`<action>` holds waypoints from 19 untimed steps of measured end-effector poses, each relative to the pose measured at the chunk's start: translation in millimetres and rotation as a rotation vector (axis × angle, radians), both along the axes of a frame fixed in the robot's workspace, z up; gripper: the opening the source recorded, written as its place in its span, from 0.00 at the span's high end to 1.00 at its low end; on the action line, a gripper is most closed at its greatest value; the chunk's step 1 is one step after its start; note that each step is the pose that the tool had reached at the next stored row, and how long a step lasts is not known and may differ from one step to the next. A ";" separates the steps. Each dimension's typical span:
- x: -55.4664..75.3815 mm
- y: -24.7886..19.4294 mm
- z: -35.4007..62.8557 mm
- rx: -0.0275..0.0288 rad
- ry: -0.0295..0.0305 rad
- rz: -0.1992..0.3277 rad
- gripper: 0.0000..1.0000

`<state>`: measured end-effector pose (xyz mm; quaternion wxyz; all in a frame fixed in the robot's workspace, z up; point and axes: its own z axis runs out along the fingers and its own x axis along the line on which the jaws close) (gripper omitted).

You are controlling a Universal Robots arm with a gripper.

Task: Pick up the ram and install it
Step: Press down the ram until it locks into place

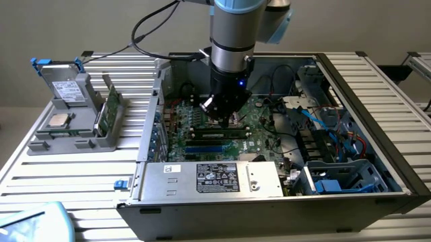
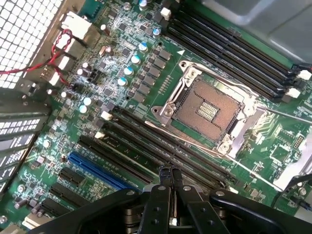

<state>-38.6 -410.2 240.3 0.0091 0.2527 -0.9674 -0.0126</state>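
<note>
Wrist view: gripper (image 2: 169, 176) fingers pressed together, nothing between them, tips poised over the black memory slots (image 2: 161, 148) just beside the CPU socket (image 2: 207, 109). Exterior view: arm reaches down into the open PC case (image 1: 364, 201), gripper (image 1: 221, 117) low over the motherboard (image 1: 195, 121). A ram (image 1: 219, 134) stick with a white label lies along one of the slots directly beneath the tips; I cannot tell whether its end latches are closed. Judgement: the stick appears placed in the slot and the closed fingers are being used as a pusher to seat it. To do this well, press straight down along the stick's top edge, not off to one side, keep the tips centred over the thin board so they do not slip onto neighbouring slots, and work near each end so both latches catch. Spare parts sit in a grey holder (image 1: 74, 131) at the exterior view's left, outside the case.
</note>
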 end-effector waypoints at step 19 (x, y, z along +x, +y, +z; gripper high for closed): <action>-1.0 -2.6 -0.1 0.0002 -0.0001 -0.177 0.89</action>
